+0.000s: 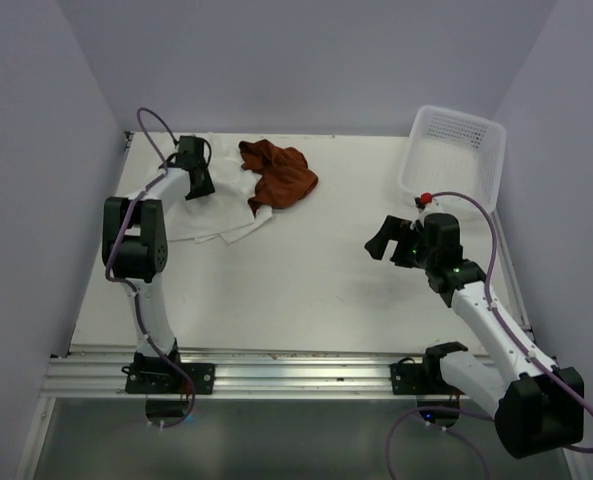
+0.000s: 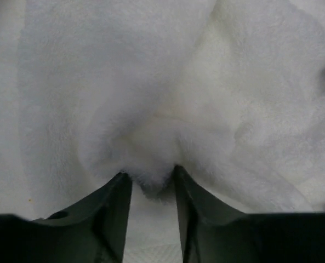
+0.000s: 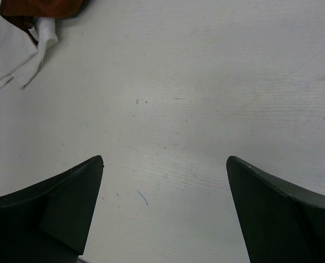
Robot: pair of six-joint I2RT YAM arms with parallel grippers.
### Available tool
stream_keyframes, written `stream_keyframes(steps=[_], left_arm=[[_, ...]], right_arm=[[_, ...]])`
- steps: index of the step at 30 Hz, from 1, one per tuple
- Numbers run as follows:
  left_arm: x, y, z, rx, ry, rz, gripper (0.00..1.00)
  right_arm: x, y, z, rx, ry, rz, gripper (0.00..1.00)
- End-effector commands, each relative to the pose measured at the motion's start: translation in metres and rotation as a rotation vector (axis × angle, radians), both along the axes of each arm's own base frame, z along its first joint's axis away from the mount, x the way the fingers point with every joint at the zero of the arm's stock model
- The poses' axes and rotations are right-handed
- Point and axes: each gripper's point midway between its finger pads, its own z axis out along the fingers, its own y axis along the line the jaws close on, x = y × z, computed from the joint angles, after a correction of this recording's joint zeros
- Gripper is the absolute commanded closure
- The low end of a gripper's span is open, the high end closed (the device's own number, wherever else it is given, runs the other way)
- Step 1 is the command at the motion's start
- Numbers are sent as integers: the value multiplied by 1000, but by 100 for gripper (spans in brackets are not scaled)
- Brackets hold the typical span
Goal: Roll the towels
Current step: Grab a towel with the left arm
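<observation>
The right gripper (image 3: 165, 160) hangs wide open over the bare white bench (image 3: 206, 82), holding nothing, well apart from both towels. Farther in, the left gripper (image 2: 149, 182) stands about half closed, with a ridge of the plain white terry-cloth towel (image 2: 151, 82) pinched between its fingertips. This towel lies crumpled at the far left of the bench. We judge it needs spreading flat before rolling. Draw it clear slowly, since the rust-brown cloth towel (image 1: 279, 175) overlaps its far right edge and may drag along.
</observation>
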Motion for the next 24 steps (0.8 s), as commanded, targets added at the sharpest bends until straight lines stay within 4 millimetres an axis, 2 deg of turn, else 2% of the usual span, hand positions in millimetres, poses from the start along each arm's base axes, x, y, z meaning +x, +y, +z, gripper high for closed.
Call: stream_keyframes(steps=[1, 2, 4, 5, 6, 7, 8, 10, 11, 12, 14, 15, 16, 17, 18, 20, 21, 22, 23, 24], left_arm=[[0, 26, -8, 23, 19, 42, 65], [-2, 30, -11, 20, 26, 48, 84], [-8, 41, -12, 7, 39, 79, 100], [-10, 41, -9, 3, 39, 86, 100], [-10, 54, 9, -5, -2, 114, 100], [-14, 56, 16, -2, -17, 119, 100], [-15, 58, 46, 8, -87, 126, 100], [-19, 62, 80, 23, -158, 144, 100], [-30, 66, 138, 31, -285, 168, 100], [-35, 68, 158, 35, -336, 180, 100], [-50, 66, 180, 21, -404, 177, 100], [-59, 59, 215, -8, -505, 143, 100], [-67, 55, 217, -17, -518, 128, 100], [-79, 51, 242, -31, -588, 108, 100], [-83, 43, 252, -60, -626, 67, 100], [-96, 36, 255, -81, -640, 42, 100], [-106, 31, 268, -101, -675, 22, 100], [-112, 30, 267, -105, -676, 15, 100], [-117, 30, 270, -105, -682, 15, 100], [-127, 29, 277, -108, -699, 12, 100]], right_arm=[[3, 7, 3, 18, -27, 33, 1], [4, 7, 3, 18, -26, 33, 1], [4, 10, 0, 25, -18, 47, 1], [3, 14, -1, 37, -15, 71, 1], [3, 18, -1, 40, -16, 92, 1], [4, 20, 0, 45, -16, 108, 1], [3, 27, -1, 37, -11, 138, 2], [4, 33, -4, 12, -4, 161, 2], [6, 44, -6, -10, 4, 189, 2], [5, 55, -6, -33, -5, 208, 2], [11, 74, -2, -18, -23, 226, 2], [14, 91, -2, -15, -17, 260, 3], [18, 101, -3, -7, -4, 265, 3], [24, 110, -2, -1, -4, 271, 5], [36, 123, -4, -3, 9, 281, 6], [48, 141, -4, -14, 7, 292, 8], [62, 155, 9, -2, -19, 302, 9], [67, 166, -10, -21, 23, 322, 11], [73, 173, -15, -26, 44, 326, 16], [87, 187, 0, -8, 18, 333, 19]])
